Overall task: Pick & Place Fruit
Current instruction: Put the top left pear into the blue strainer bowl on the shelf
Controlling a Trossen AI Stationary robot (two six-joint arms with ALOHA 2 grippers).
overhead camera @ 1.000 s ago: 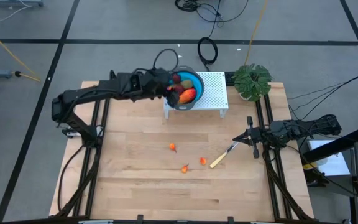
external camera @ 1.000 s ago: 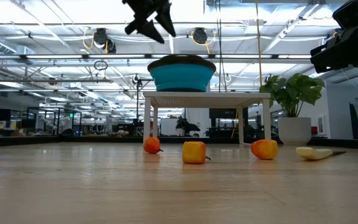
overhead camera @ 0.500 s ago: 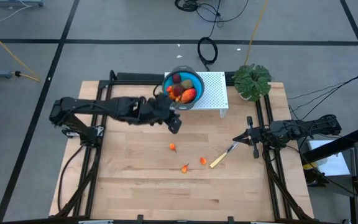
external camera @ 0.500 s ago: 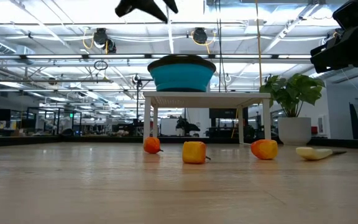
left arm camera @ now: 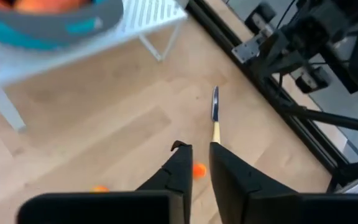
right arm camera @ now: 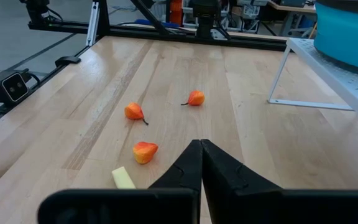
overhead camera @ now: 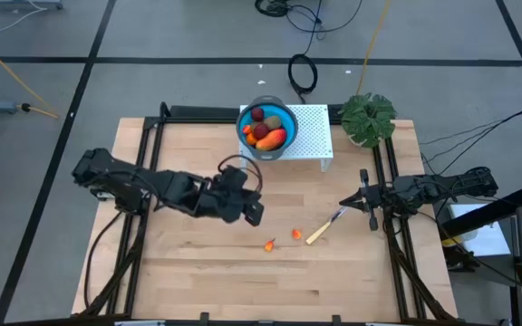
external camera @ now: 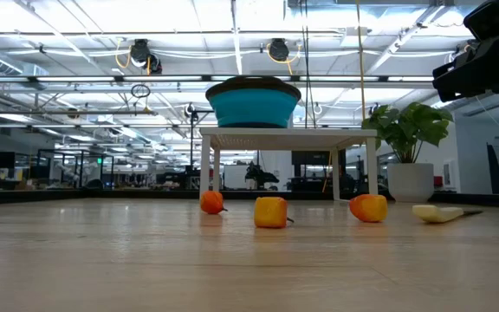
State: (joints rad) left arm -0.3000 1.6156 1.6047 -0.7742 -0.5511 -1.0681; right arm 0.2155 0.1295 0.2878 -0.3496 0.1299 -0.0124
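A blue bowl stands on a white perforated stand at the table's far edge. It holds a dark red ball, a brownish oval and a long red-orange fruit. Three tiny orange bits lie on the table. In the high view, two orange bits show and my left gripper covers the third. My left gripper hovers there with a narrow gap between its fingers and nothing in it. One orange bit shows through the gap, on the wood below. My right gripper is shut at the right side.
A yellow-handled knife lies on the wood between the orange bits and my right gripper. A green leafy plant in a white pot stands at the far right corner. Black rails run along the table's left and right sides.
My left gripper has left its place over the blue bowl and travelled toward the table's near edge, to a spot over the orange bit nearest the stand. In the low view it has passed out of the picture at the top. The fruits have stayed put.
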